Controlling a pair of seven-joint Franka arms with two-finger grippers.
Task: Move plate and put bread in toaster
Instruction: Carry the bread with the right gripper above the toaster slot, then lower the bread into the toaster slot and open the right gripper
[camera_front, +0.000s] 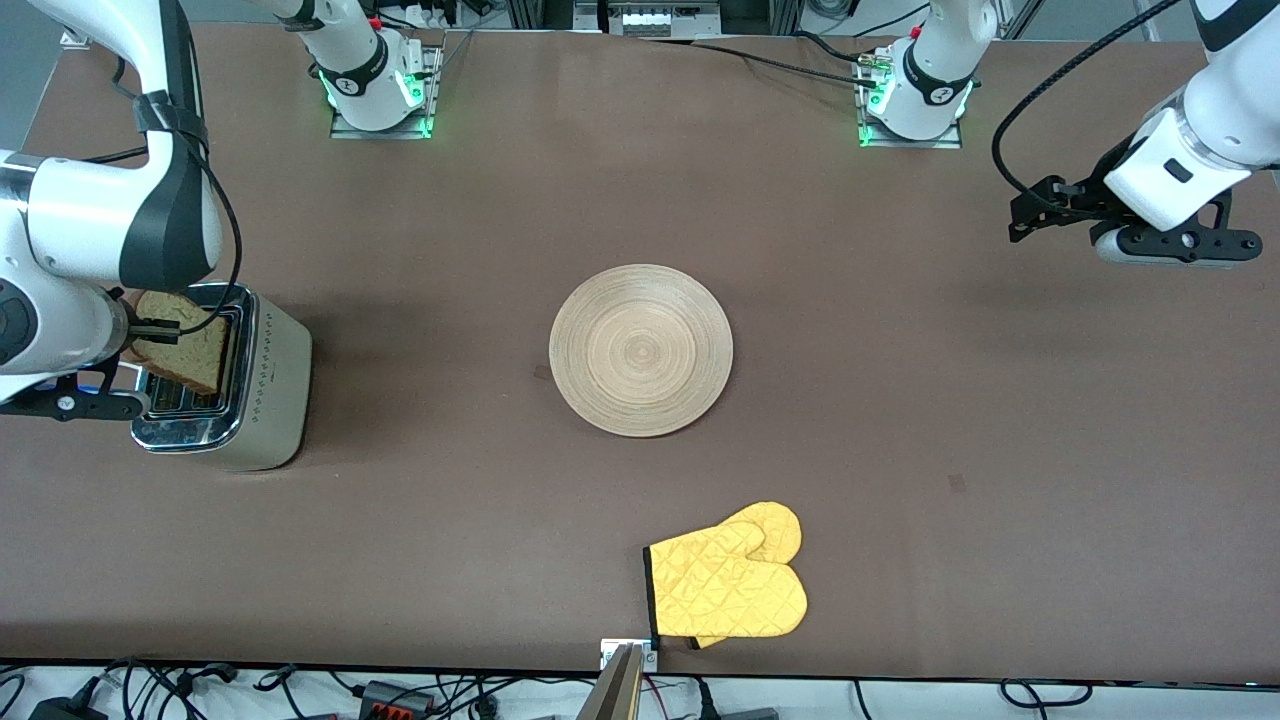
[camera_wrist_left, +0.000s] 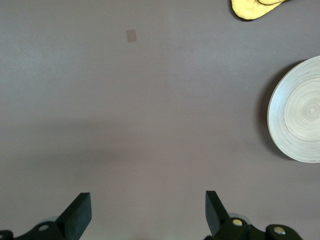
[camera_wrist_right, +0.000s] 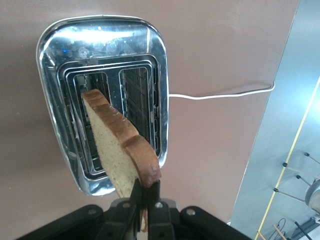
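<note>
**A:** What lies closest to the front camera?

**B:** A yellow oven mitt (camera_front: 728, 587) near the table's front edge. Farther back, mid-table, sits the plate (camera_front: 641, 350) — pale wood with ring grain, nothing on it.

**A:** And the bread?

**B:** At the right arm's end of the table, the right gripper (camera_wrist_right: 145, 197) is over the toaster (camera_front: 270, 385), fingers clenched on the bread (camera_wrist_right: 120, 155) by its crust edge. The slice hangs tilted above the chrome top, its lower corner close over one slot. I cannot tell whether it has entered.

**A:** What would make this step go well?

**B:** My judgement: square the slice with the slot, centre it, lower it straight, and let go only once the slot walls guide it — a tilted slice could catch on the rim.

**A:** Is anything in the toaster?

**B:** Both slots look empty.

**A:** The other arm?

**B:** The left gripper (camera_wrist_left: 145, 212) waits over bare table at the left arm's end, fingers spread, holding nothing.
</note>
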